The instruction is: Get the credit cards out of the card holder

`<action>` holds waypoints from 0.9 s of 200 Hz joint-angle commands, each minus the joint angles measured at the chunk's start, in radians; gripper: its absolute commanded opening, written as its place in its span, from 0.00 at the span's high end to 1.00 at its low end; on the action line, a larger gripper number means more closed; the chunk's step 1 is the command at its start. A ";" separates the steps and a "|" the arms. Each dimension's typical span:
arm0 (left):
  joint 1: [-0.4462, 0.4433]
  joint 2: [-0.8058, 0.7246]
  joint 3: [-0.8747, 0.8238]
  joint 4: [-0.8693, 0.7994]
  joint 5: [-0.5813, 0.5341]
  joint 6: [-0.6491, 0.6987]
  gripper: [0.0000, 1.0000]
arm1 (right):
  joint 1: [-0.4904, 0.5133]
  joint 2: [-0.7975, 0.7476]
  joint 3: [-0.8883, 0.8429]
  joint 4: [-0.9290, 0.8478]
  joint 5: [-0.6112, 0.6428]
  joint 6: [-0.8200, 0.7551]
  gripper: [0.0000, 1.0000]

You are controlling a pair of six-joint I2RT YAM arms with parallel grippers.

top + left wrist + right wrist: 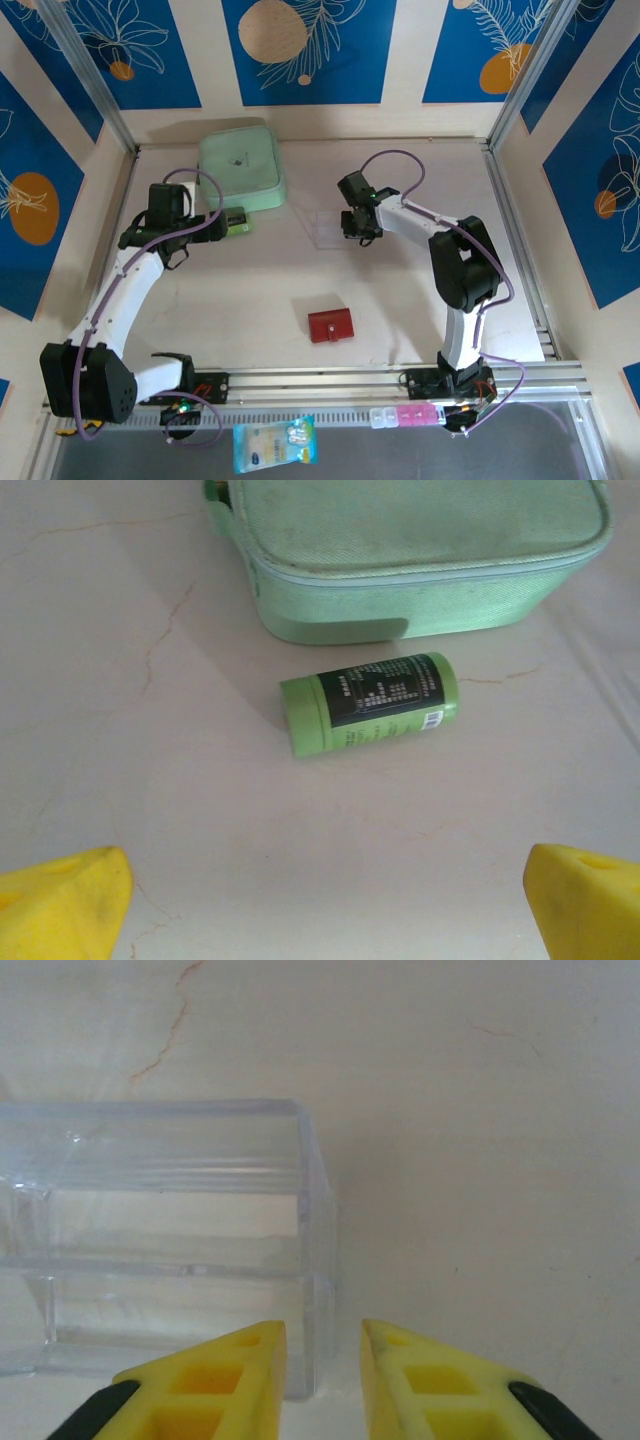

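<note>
Well apart from right gripper [357, 232] lies card holder [330, 326].

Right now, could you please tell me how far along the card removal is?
Done: nothing yet; the card holder lies shut mid-table, apart from both arms. In hand: the left gripper hangs open near a green tube; the right gripper straddles the corner of a clear box. Left: opening the holder and emptying it.

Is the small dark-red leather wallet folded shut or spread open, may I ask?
Folded shut: the dark-red wallet lies as one compact rectangle, no sleeves showing.
</note>
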 commanded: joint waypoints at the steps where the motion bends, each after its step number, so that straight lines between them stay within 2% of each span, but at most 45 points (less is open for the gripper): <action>1: 0.011 0.005 -0.002 -0.008 0.123 -0.035 0.00 | 0.014 -0.085 0.019 -0.049 -0.027 0.024 0.69; 29: 0.003 0.002 -0.028 0.044 0.246 -0.109 0.00 | 0.031 -0.150 -0.007 -0.075 -0.094 0.056 0.62; 47: 0.003 0.027 -0.009 0.028 0.315 -0.120 0.00 | 0.056 -0.195 -0.033 -0.083 -0.171 0.115 0.47; 56: 0.002 0.040 0.004 0.017 0.341 -0.116 0.00 | 0.078 -0.218 -0.050 -0.084 -0.196 0.153 0.43; 88: 0.004 0.052 0.004 0.001 0.313 -0.082 0.00 | 0.196 -0.290 -0.086 -0.122 -0.183 0.306 0.31; 100: 0.004 0.048 0.006 -0.010 0.308 -0.087 0.00 | 0.246 -0.316 -0.109 -0.127 -0.177 0.362 0.22; 112: 0.004 0.035 0.000 -0.004 0.309 -0.090 0.00 | 0.292 -0.344 -0.138 -0.130 -0.170 0.412 0.05; 118: 0.004 0.029 -0.004 0.001 0.308 -0.093 0.00 | 0.314 -0.355 -0.155 -0.132 -0.167 0.437 0.00; 156: 0.004 0.020 -0.016 -0.011 0.300 -0.077 0.00 | 0.422 -0.423 -0.256 -0.181 -0.211 0.532 0.01; 180: 0.004 0.033 -0.021 0.006 0.332 -0.092 0.00 | 0.482 -0.468 -0.332 -0.216 -0.258 0.586 0.01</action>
